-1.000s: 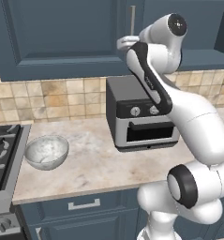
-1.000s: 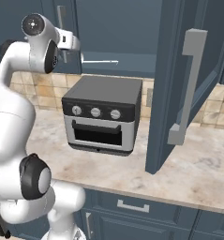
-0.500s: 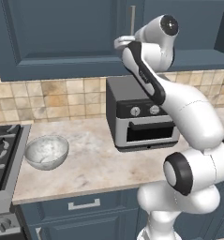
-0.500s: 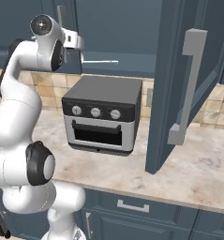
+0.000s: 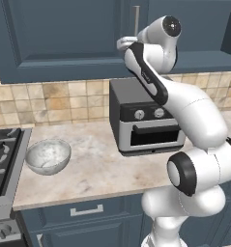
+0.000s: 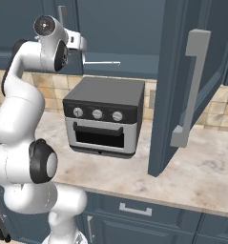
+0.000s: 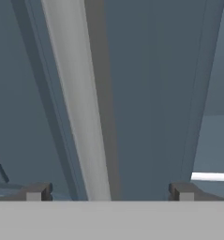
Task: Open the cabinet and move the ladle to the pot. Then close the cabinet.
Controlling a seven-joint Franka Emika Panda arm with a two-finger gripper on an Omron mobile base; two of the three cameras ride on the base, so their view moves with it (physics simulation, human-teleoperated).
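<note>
Cabinet (image 5: 64,38) opening is judged to be the step in hand: on the wall above the counter, the right door (image 6: 191,81) stands swung out toward the near side, while the left door is shut. The gripper (image 7: 108,192) is held with jaws spread wide, astride the left door's silver bar handle (image 7: 78,103) and not yet closed on it. Next, a closing of the fingers on the bar and a pull outward are called for. The handle's long axis runs vertically. A pale ladle-like rod (image 6: 102,62) lies horizontally inside.

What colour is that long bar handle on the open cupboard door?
The handle is plain silver-grey, against the dark slate-blue cabinet door; it shows best in the right base view.
</note>
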